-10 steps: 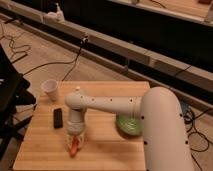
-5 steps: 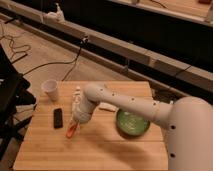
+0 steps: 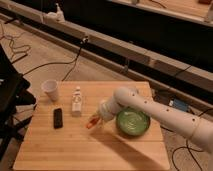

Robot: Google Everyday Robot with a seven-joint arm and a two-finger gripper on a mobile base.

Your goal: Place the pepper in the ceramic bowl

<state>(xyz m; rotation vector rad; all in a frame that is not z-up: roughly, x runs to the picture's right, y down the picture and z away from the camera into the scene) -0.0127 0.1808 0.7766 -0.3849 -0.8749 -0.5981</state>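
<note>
Gripper (image 3: pixel 96 119) clamped shut on the pepper (image 3: pixel 92 122), held just above the wooden table (image 3: pixel 75 145) (long axis tilted, low end pointing left). Ceramic bowl (image 3: pixel 133 122) just beside, to the camera's right: short carry over its near rim.

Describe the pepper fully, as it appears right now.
The pepper is small, elongated and orange-red, with a smooth-looking skin. It sits tilted in the shut end effector at the tip of the white arm, most of its length showing. It hangs above the wooden table, just left of the green ceramic bowl and not yet over it.
</note>
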